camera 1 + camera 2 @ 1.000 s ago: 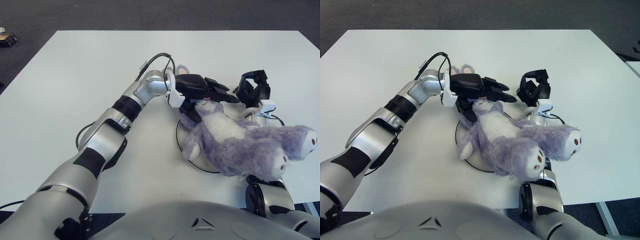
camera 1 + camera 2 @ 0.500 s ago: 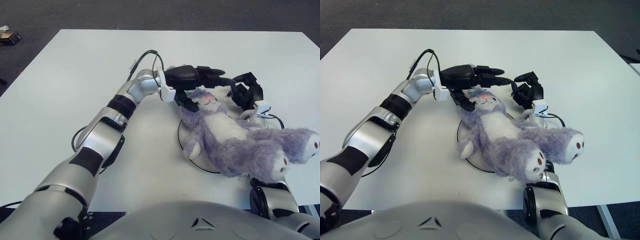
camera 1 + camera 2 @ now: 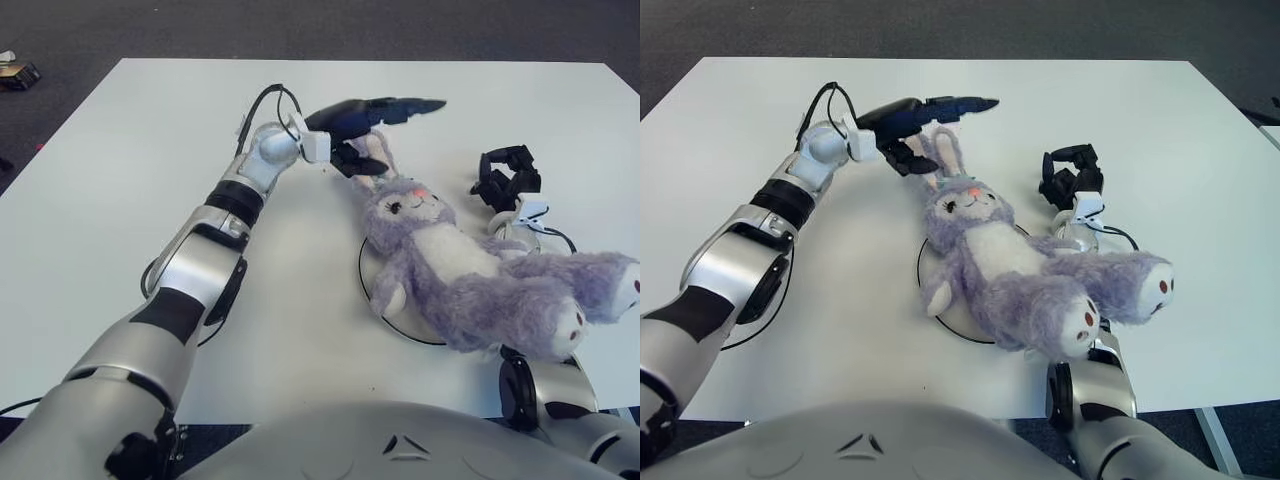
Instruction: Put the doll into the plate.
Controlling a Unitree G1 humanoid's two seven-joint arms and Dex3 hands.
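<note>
The doll (image 3: 450, 275), a purple plush bunny, lies on its back across the white, dark-rimmed plate (image 3: 405, 323). Its head and ears point to the far side. Its legs hang over the plate's near right rim, onto my right forearm. My left hand (image 3: 372, 115) hovers just beyond the ears (image 3: 940, 155) with its fingers stretched out flat, holding nothing. My right hand (image 3: 507, 180) shows to the right of the doll's head, fingers curled, nothing in them.
The white table (image 3: 160, 150) reaches to a dark floor on all sides. A black cable (image 3: 155, 275) loops beside my left forearm and another (image 3: 548, 235) runs by my right wrist. A small object (image 3: 15, 72) sits off the table's far left corner.
My left hand has lifted off the doll's head and drawn back toward the far left, uncovering face and ears. The doll stays on the plate. The right hand barely moved.
</note>
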